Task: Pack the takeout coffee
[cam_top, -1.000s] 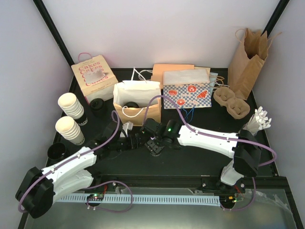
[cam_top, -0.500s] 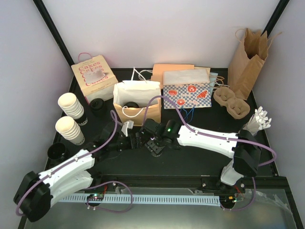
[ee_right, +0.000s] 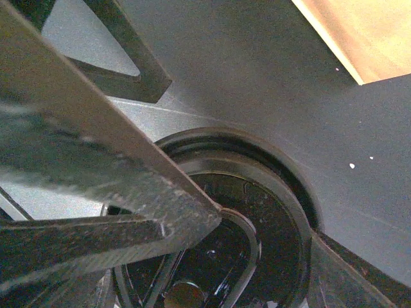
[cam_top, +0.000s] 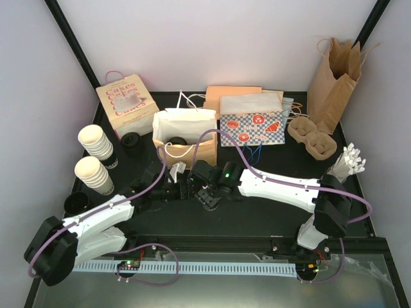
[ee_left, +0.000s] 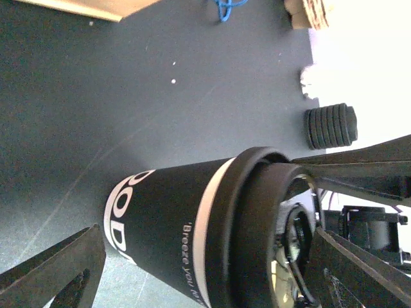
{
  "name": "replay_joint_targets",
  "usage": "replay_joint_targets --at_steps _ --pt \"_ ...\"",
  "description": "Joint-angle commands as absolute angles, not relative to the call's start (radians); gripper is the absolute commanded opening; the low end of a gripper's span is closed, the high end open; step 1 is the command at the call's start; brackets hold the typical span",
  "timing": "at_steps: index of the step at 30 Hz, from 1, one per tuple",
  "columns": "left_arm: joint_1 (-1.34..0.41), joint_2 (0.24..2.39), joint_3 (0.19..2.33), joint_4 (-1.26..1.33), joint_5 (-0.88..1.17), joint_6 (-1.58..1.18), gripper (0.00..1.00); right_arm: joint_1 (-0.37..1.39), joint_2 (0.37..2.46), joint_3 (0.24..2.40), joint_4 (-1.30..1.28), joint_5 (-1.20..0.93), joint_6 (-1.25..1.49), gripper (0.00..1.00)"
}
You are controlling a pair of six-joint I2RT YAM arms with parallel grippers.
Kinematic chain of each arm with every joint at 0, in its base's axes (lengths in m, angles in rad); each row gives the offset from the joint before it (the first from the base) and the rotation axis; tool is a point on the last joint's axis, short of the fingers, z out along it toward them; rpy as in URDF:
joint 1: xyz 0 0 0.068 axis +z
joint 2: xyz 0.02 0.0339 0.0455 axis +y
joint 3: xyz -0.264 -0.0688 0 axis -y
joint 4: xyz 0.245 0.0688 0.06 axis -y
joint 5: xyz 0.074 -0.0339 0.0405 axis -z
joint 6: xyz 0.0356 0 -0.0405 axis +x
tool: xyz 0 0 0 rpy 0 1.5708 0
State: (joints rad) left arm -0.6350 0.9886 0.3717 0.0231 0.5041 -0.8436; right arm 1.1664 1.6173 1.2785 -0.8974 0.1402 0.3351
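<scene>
The right claw is clamping the black lid of the coffee cup from above, one finger on each side of the rim. The left claw is standing wide apart, its fingers flanking the cup's dark body. The cup is standing upright on the table between both claws. Just beyond them an open paper bag is standing. Stacks of empty cups are sitting to the left of the left claw.
</scene>
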Motion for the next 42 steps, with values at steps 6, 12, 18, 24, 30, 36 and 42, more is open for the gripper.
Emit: replay_joint_targets --at_steps 6,12,18,24,30,36,42 --pt "-0.634 1.051 0.424 0.029 0.588 -0.797 0.91 1.187 1.674 1.226 -0.957 0.099 0.337 0.72" --pt "-0.634 1.119 0.436 -0.007 0.592 -0.775 0.89 1.187 1.639 1.249 -0.96 0.123 0.339 0.77" --pt "-0.634 1.128 0.438 -0.03 0.571 -0.765 0.88 1.187 1.631 1.274 -0.976 0.167 0.349 0.94" --pt "-0.634 1.13 0.443 -0.04 0.57 -0.763 0.87 1.187 1.588 1.291 -0.977 0.182 0.35 1.0" --pt "-0.635 1.117 0.452 -0.043 0.575 -0.764 0.88 1.187 1.513 1.291 -0.967 0.223 0.362 1.0" --pt "-0.634 1.076 0.479 -0.079 0.573 -0.757 0.92 1.186 1.394 1.278 -0.93 0.312 0.398 1.0" --pt "-0.635 1.018 0.521 -0.157 0.55 -0.737 0.97 1.186 1.233 1.247 -0.867 0.437 0.46 1.0"
